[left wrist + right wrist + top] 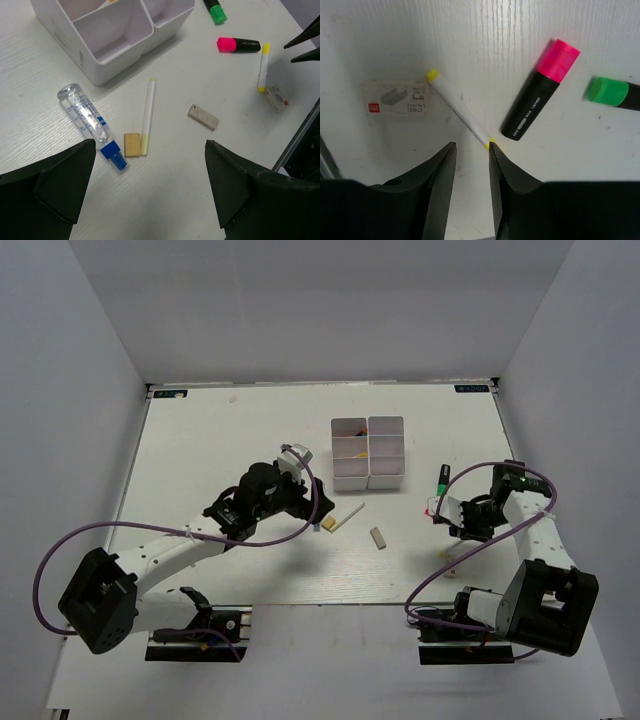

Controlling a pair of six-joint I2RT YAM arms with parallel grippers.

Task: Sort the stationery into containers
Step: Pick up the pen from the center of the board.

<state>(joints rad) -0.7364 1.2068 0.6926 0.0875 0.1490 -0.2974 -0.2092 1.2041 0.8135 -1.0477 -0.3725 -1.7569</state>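
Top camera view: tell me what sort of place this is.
Probably a robot test bench: left arm and right arm bolted to a white table, plain walls around it, a sorting tray.

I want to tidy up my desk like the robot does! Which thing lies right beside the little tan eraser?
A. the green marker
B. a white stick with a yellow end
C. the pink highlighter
B: in the left wrist view the white stick lies right along the side of the tan eraser, its yellow end level with it.
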